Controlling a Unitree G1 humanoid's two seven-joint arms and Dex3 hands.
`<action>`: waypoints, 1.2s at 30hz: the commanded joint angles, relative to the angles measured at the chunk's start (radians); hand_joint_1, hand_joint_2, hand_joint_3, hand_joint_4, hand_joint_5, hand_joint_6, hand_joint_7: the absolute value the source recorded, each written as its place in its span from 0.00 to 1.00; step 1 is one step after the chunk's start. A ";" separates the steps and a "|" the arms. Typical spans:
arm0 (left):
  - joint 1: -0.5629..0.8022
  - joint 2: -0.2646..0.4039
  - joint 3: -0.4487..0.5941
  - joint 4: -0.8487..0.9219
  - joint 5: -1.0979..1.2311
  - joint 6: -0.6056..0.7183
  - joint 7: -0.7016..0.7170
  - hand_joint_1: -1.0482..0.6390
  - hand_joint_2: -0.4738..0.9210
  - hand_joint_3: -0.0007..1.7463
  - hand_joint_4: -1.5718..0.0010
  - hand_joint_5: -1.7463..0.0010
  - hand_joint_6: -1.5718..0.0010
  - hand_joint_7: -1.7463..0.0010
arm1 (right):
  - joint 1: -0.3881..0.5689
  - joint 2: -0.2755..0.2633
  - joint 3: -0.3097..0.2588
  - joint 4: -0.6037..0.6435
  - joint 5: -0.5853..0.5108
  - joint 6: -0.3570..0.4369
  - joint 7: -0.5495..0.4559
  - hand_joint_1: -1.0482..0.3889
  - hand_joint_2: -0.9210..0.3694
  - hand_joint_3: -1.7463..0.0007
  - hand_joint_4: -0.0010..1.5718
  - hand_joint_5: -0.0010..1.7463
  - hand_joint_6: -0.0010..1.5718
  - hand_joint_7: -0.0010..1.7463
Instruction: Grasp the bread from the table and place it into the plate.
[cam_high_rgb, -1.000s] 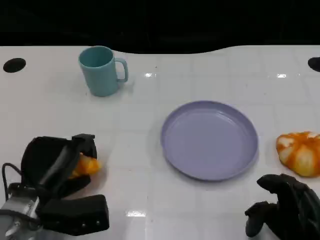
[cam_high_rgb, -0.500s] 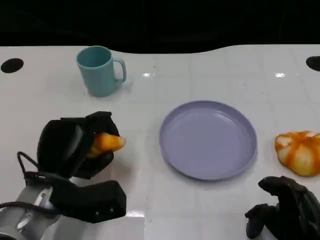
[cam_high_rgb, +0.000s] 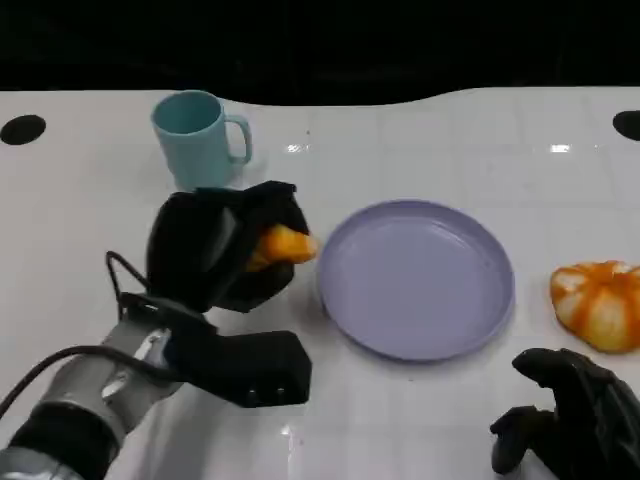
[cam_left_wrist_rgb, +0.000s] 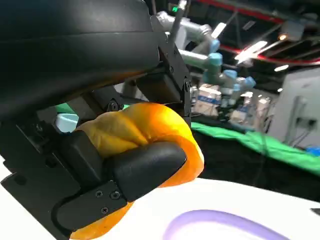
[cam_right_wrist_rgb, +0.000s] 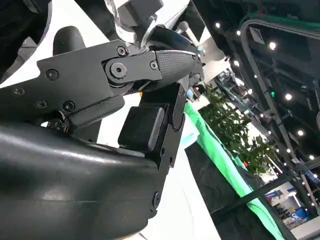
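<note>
My left hand (cam_high_rgb: 222, 248) grips an orange-yellow piece of bread (cam_high_rgb: 281, 244), lifted off the table just left of the lavender plate (cam_high_rgb: 415, 277). In the left wrist view the bread (cam_left_wrist_rgb: 145, 134) is wrapped by black fingers (cam_left_wrist_rgb: 120, 172), and the plate's rim (cam_left_wrist_rgb: 220, 221) shows below. A second, round orange bread (cam_high_rgb: 598, 303) lies on the table right of the plate. My right hand (cam_high_rgb: 568, 413) rests at the lower right with its fingers curled in and nothing in them; the right wrist view shows its fingers (cam_right_wrist_rgb: 125, 80) folded together.
A teal mug (cam_high_rgb: 198, 138) stands behind my left hand, at the back left of the white table (cam_high_rgb: 430, 140). Black round holes (cam_high_rgb: 22, 128) mark the table's far corners.
My left hand has lifted the bread and carried it right and forward, from the front left to the plate's left rim. The right hand has stayed put.
</note>
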 joint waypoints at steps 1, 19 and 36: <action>-0.068 -0.035 -0.024 0.064 0.009 -0.011 0.031 0.14 0.90 1.00 0.00 0.00 0.03 0.00 | 0.004 -0.012 -0.003 -0.018 0.010 0.016 -0.014 0.35 0.01 0.89 1.00 0.34 1.00 0.14; -0.255 -0.224 -0.124 0.284 0.008 -0.044 -0.014 0.12 0.88 0.84 0.00 0.00 0.09 0.00 | 0.010 -0.022 0.007 -0.048 -0.015 0.013 -0.035 0.35 0.00 0.89 1.00 0.36 1.00 0.17; -0.342 -0.258 -0.182 0.317 -0.011 0.082 -0.432 0.05 0.89 0.42 0.67 0.01 0.92 0.21 | 0.021 -0.013 0.012 -0.037 -0.010 -0.016 -0.023 0.34 0.00 0.83 1.00 0.37 1.00 0.16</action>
